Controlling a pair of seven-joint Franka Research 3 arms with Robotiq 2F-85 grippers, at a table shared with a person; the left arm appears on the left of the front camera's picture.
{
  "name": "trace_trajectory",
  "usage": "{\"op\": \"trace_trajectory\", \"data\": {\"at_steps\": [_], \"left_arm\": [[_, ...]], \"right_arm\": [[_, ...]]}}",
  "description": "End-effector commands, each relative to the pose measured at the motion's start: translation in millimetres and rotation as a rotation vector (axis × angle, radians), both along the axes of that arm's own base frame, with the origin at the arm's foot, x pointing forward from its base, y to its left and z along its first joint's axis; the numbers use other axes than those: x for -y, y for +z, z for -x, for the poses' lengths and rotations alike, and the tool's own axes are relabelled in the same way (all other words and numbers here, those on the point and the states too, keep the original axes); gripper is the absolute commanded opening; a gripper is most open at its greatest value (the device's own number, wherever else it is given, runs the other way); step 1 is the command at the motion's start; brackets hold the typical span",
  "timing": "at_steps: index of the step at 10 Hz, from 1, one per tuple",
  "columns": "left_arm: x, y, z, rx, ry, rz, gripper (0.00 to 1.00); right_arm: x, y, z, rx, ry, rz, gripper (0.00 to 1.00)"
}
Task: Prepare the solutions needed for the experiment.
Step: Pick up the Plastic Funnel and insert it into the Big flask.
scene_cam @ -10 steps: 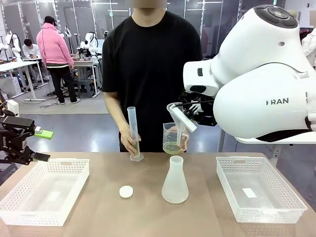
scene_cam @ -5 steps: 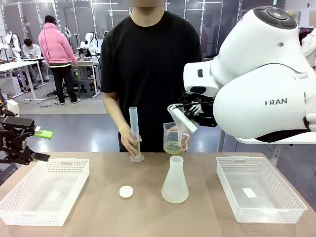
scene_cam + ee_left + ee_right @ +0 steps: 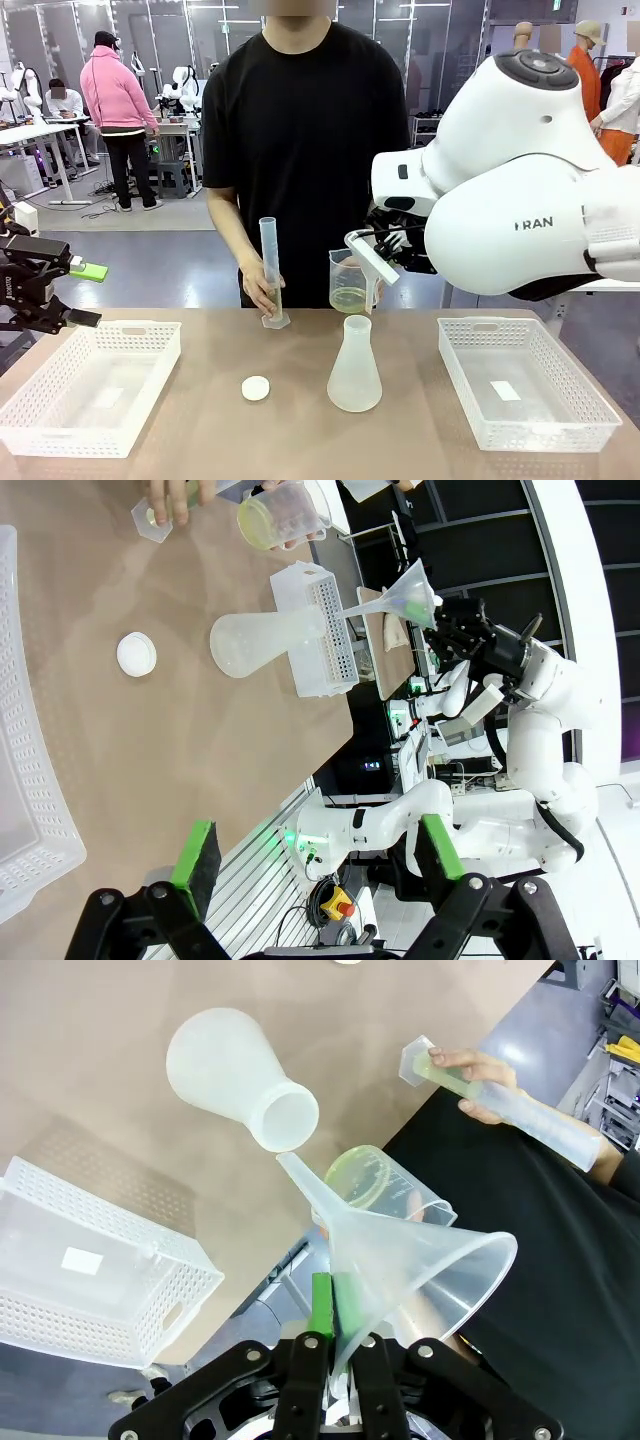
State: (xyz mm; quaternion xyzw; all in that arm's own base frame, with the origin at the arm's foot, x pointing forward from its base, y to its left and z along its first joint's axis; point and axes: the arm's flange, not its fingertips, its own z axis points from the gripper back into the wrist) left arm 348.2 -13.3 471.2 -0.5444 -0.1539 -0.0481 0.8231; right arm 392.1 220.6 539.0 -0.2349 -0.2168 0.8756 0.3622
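An empty frosted conical flask [image 3: 355,368] [image 3: 245,645] [image 3: 232,1072] stands mid-table. The solutions show as pale yellow liquid [image 3: 349,299] in a clear beaker [image 3: 368,1178] that the person's hand holds behind the flask. The person's other hand steadies a graduated cylinder [image 3: 270,270] [image 3: 510,1100] on the table. My right gripper [image 3: 335,1305] is shut on the rim of a clear funnel [image 3: 370,258] [image 3: 410,1260] [image 3: 405,590], tilted above the flask's mouth. My left gripper [image 3: 88,295] [image 3: 318,855] hangs open and empty at the far left.
A white basket [image 3: 95,345] [image 3: 30,780] sits at the left, holding nothing. Another basket [image 3: 540,385] [image 3: 95,1260] [image 3: 320,630] at the right has a small white slip in it. A round white cap [image 3: 256,388] [image 3: 136,654] lies left of the flask.
My right arm has dropped a little, bringing the funnel lower toward the flask's mouth. The left gripper has stayed put.
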Motion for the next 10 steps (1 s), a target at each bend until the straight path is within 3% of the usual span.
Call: {"op": "trace_trajectory", "data": {"at_steps": [1,10], "left_arm": [[2.5,3.0,-1.4,0.002,0.000,0.025,1.00],[2.5,3.0,-1.4,0.002,0.000,0.025,1.00]], "right_arm": [[3.5,-11.4,-5.1,-0.004,0.019,-0.033,0.03],[-11.5,-44.6,-15.9,-0.053,0.055,-0.042,0.03]]}}
